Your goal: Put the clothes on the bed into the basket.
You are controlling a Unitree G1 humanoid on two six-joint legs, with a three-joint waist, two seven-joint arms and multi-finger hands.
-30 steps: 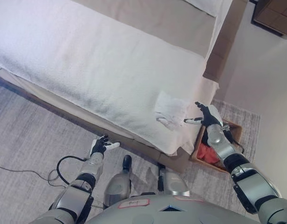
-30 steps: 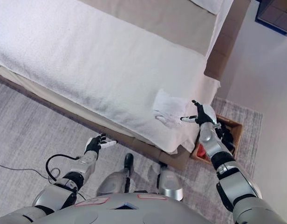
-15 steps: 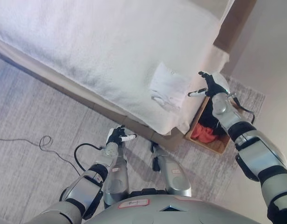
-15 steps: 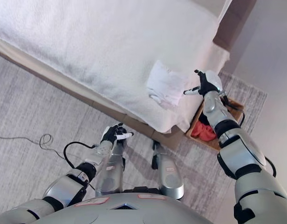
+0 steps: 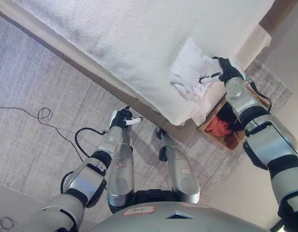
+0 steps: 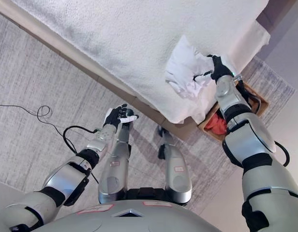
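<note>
- Where the left arm comes up from the lower left, it ends low over the grey carpet (image 5: 28, 92), short of the bed, and its left hand (image 6: 118, 116) hangs there with the dark fingers loosely spread and the thumb out, holding nothing.
- Further out and to the right, the right arm stretches up along the right side, forearm angled toward the bed's corner.
- At its end the right hand (image 5: 228, 71) sits at the right edge of the white garment (image 5: 190, 72), touching it; the fingers are curled in against the cloth, though whether they actually pinch it cannot be told from either eye view.
- That white garment is a crumpled bundle lying on the white bedspread (image 5: 125, 34), near the bed's lower corner and close to the hanging edge of the cover.
- Its long axis runs roughly from the upper side of the bed down toward the edge, with a broader smooth part uppermost and bunched folds at the lower end.
- Just beyond and below the right forearm, the brown basket (image 6: 258, 104) stands on the carpet beside the bed's corner, partly hidden by the arm.
- Inside the basket lies a red garment (image 5: 219, 127), with something dark above it.
</note>
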